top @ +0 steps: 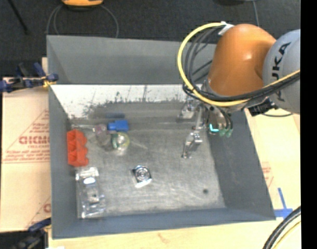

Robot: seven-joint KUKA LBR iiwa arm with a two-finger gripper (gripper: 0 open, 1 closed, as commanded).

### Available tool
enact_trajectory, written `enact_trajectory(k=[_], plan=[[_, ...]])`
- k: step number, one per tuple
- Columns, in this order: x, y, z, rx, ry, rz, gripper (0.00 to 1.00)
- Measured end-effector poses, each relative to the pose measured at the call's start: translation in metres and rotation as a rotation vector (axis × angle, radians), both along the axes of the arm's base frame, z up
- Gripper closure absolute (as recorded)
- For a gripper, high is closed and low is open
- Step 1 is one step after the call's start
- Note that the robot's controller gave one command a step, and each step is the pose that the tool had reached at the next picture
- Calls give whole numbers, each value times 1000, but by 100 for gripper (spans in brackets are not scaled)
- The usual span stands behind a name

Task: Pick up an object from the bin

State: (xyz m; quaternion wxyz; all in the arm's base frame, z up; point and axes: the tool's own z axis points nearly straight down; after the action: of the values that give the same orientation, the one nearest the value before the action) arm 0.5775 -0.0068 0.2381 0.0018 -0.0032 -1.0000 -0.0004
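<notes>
On your left in the grey metal bin [163,193], a red-orange ridged plastic block [77,148] lies by the left wall. Just below it is a clear plastic packet [91,192]; you can hardly read what is inside. To the right, near the back wall, a small blue block [117,125] touches a clear rounded piece with a green tint [117,141]. Its shape is hard to make out, and something pale beside it is too faint to name. Toward the middle of the floor a small silvery round piece [141,175] lies alone.

Right of centre, the end effector [190,147] hangs low over bare floor, with the silvery piece nearest, down to its left and apart from it. You cannot tell whether it is open or closed, because the arm's orange cover [240,61] and yellow cables [185,48] hide its upper part.
</notes>
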Motion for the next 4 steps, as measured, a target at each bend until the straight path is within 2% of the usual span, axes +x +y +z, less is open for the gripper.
enact_trajectory(k=[1, 2, 3, 4], plan=[[-68, 43, -164, -2, -13, 224, 0], [-41, 74, -164, -5, -8, 325, 0], [-35, 93, -164, -6, -13, 363, 0], [-39, 88, -164, 3, -17, 312, 0]])
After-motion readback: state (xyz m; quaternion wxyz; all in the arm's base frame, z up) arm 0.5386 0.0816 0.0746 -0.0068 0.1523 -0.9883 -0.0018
